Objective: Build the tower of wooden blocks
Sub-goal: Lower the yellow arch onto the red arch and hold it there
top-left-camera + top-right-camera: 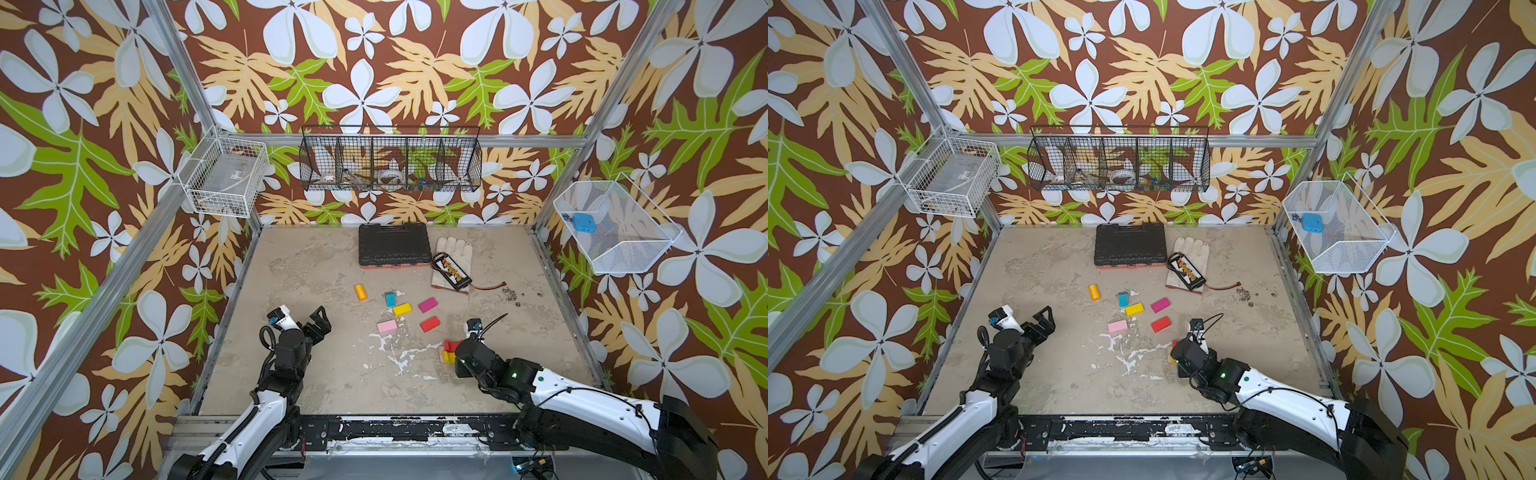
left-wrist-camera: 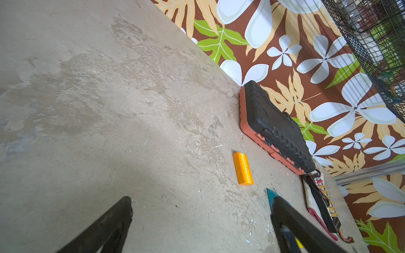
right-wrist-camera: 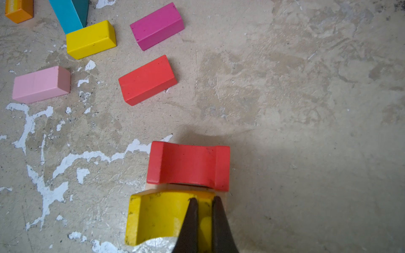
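Yellow and nearest, an arch block (image 3: 157, 216) lies hollow-up on a tan plank (image 3: 151, 187), just beside a red arch block (image 3: 188, 164) on the same plank. These are the beginnings of the wood block tower (image 1: 448, 352), at the near right of the table (image 1: 332, 374). The right arm's jaws are closed to a slit at the yellow arch's end; whether they pinch its wall or only rest there I cannot tell. The step looks like seating this arch. It should sit square beside the red one before the jaws part slightly and rise straight up, lest they drag it off. The left arm's jaws hang wide open and empty over bare table. Farther out lie loose pieces: a pink block (image 3: 40, 84), a red block (image 3: 148, 80), a yellow block (image 3: 91, 39), a magenta block (image 3: 156, 26), a teal block (image 3: 70, 15) and an orange block (image 2: 242, 168).
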You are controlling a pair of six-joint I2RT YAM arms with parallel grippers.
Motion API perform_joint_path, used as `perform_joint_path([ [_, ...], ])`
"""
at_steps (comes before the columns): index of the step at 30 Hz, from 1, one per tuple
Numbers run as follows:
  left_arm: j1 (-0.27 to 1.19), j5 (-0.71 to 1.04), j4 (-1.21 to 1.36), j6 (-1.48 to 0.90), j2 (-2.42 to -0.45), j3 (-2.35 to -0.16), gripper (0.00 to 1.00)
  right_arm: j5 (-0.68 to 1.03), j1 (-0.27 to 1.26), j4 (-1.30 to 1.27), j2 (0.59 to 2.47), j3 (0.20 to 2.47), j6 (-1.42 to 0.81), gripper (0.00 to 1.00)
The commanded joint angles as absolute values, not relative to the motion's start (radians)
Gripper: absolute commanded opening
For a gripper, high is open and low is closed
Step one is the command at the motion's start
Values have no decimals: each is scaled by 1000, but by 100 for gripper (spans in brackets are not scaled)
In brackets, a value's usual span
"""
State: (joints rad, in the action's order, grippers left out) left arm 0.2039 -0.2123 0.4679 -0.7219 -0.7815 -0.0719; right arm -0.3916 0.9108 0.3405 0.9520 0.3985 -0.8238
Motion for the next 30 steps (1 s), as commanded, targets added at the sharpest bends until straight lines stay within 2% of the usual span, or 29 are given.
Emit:
perform_joint_path([
  [1, 203, -216, 492, -715, -782, -71, 100, -401, 911, 330, 942, 396, -838, 0],
  [25, 203, -215, 493, -716, -782, -71, 100, -408, 897, 262, 954, 366, -910, 2],
  [30, 203, -213, 492, -715, -782, -71, 100, -399, 897, 256, 959, 359, -913, 13],
])
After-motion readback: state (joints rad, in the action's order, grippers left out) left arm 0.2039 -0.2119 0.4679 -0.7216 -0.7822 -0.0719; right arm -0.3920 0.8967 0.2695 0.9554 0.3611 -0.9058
